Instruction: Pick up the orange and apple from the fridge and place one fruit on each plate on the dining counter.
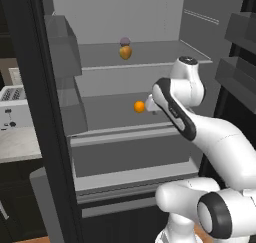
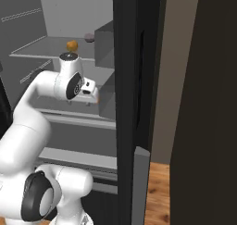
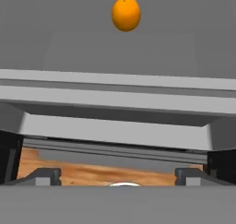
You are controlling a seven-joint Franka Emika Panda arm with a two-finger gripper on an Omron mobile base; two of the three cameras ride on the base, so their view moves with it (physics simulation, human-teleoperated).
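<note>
The fridge [image 1: 115, 17] stands open, showing its pale grey inside. The orange [image 1: 139, 106] rests on the middle shelf [image 1: 110, 114]. In the hand view the orange [image 3: 126, 14] sits high and centred, well ahead of my gripper [image 3: 117, 174], whose two fingertips [image 3: 44, 174] stand wide apart with nothing between them. My hand [image 1: 150, 103] is just right of the orange, its fingertips showing below it. The apple [image 1: 125, 52] is on the upper shelf; in the right base view the apple [image 2: 71, 45] is above my hand [image 2: 90, 92]. The plates and dining counter are out of view.
A dull purple ball [image 1: 125, 41] sits just behind the apple. Door bins [image 1: 62, 42] flank the shelves on the left and more bins [image 1: 240, 62] on the right. A white toaster [image 1: 12, 107] stands on a counter at far left. A black door edge [image 2: 132, 103] is close by on the right.
</note>
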